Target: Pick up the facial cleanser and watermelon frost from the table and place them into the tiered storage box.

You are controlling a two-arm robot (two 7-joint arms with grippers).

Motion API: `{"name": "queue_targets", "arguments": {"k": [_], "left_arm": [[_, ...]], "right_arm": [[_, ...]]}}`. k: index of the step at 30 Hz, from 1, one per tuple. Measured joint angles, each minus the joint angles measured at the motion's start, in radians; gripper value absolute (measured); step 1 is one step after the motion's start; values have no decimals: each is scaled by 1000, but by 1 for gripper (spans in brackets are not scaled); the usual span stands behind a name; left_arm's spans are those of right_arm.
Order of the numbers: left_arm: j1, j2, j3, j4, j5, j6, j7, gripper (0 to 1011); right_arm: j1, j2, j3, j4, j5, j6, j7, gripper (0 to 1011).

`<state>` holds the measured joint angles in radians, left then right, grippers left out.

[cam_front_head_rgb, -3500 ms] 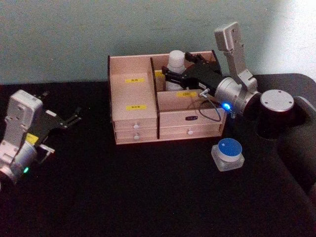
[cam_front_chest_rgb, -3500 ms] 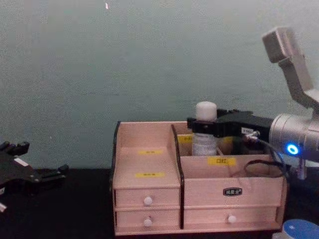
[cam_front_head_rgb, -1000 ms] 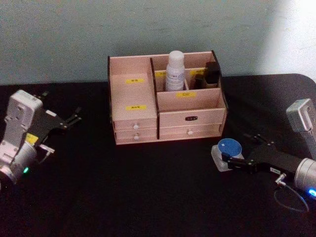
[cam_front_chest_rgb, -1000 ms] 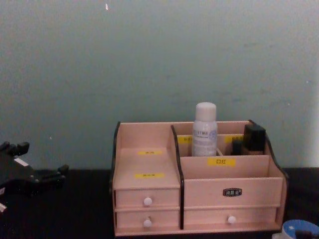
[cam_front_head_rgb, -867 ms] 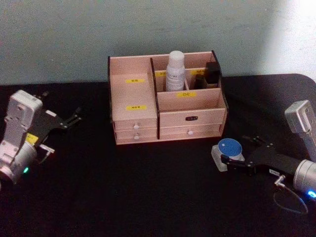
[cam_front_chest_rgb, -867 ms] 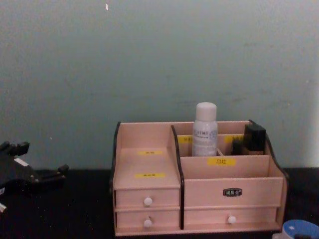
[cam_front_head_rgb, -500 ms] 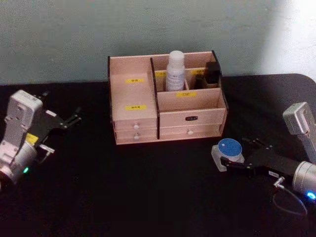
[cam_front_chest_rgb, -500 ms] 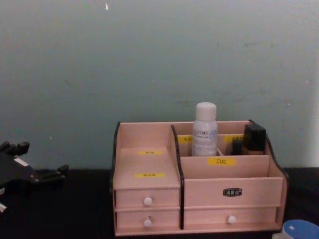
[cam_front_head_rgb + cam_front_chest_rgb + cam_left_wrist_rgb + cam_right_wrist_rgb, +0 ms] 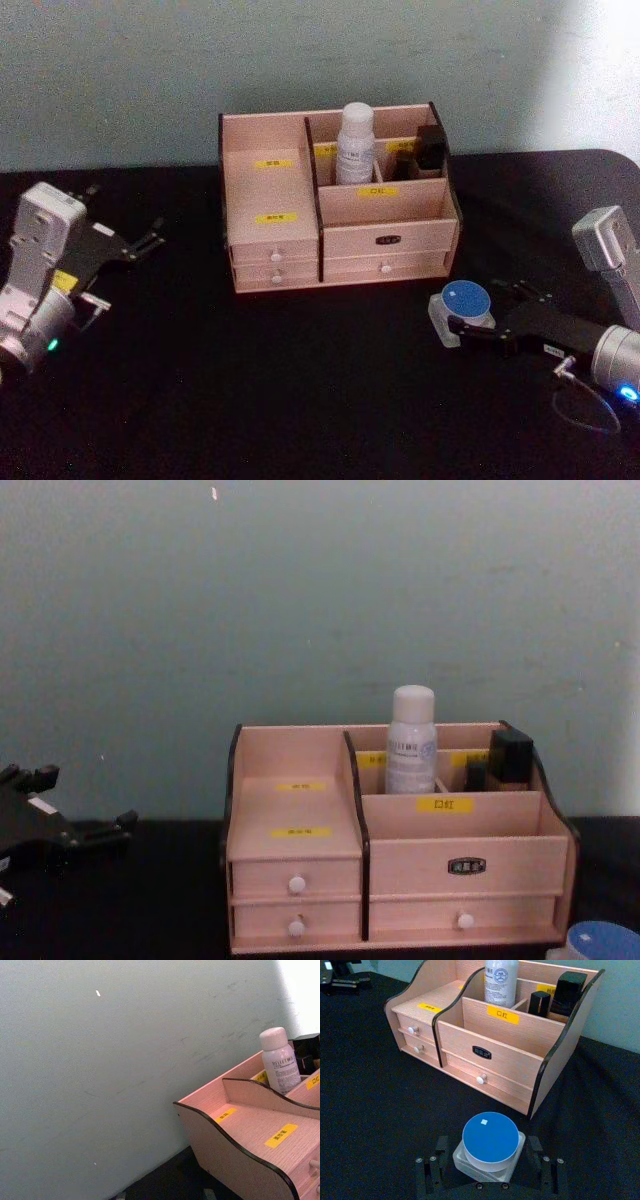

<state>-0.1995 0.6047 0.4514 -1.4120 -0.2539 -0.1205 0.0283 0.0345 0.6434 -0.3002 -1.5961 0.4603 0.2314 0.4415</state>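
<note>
From the head camera, the facial cleanser [image 9: 355,145] is standing upright in a rear compartment of the tiered storage box [image 9: 390,215], so that half of the job looks done. The watermelon frost [image 9: 463,304] is sitting on the table [image 9: 300,380], near the box's front right corner. The right end effector [image 9: 482,312] is lying low around it with its jaws apart. The left end effector [image 9: 150,236] is hanging idle well off to the left, fingers parted and holding nothing.

In the right wrist camera, the fingers [image 9: 439,1152] are flanking the jar's frosted base, just beside it, with a dark sliver showing on one side. If they are closing off-centre, the squat jar could be skidding or twisting out. Its smooth walls are giving little to bite on.

From the chest camera, the blue lid is peeking in at the lower right corner. A low carry risks clipping the box's front wall. A wide approach risks knocking the cleanser or the small black containers [image 9: 508,757] behind.

The left wrist camera is showing the box's stepped side.
</note>
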Motion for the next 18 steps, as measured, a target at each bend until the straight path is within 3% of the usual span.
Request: {"name": "queue_targets", "arguments": {"k": [18], "left_arm": [[0, 0, 0, 0, 0, 0, 0, 1001]], "right_arm": [[32, -14, -18, 34, 0, 5, -2, 1000]]}}
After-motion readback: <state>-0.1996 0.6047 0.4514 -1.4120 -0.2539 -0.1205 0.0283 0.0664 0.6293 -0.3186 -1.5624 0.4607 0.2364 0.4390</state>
